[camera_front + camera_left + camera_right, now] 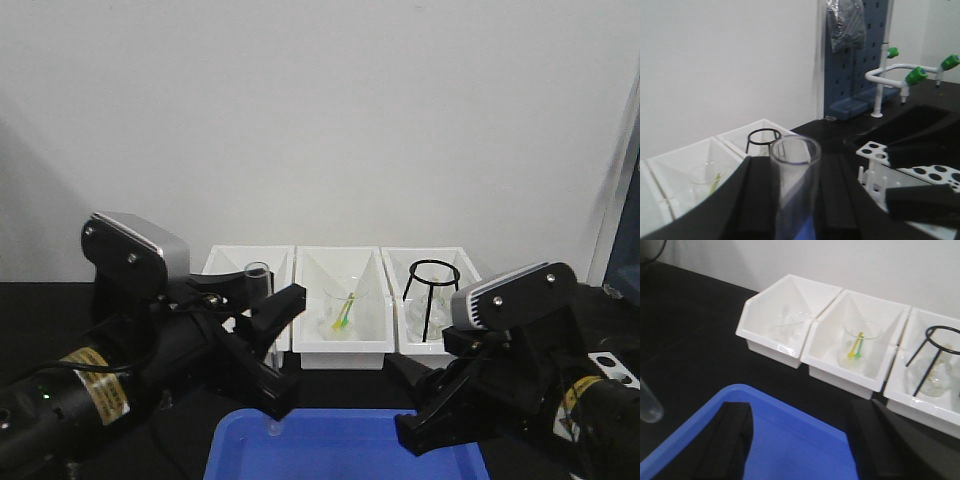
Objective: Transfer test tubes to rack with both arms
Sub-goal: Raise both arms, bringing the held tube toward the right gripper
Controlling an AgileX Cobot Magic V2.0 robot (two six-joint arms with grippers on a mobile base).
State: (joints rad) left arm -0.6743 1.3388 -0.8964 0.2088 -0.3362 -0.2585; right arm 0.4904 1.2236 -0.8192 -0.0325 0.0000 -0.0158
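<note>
Black counter (40,300) across the frame, with a blue tray (340,445) at bottom centre of the front view and three white bins (340,345) in a row behind it. Left gripper (792,210), left of centre, clamped on one upright test tube (795,160), rim up, by the tray's left edge; right gripper (800,450), lower right, fingers apart, holding nothing. White rack (875,151) at the right of the left wrist view, partly hidden.

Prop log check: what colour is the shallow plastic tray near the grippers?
The shallow plastic tray is blue, clearest in the right wrist view.
</note>
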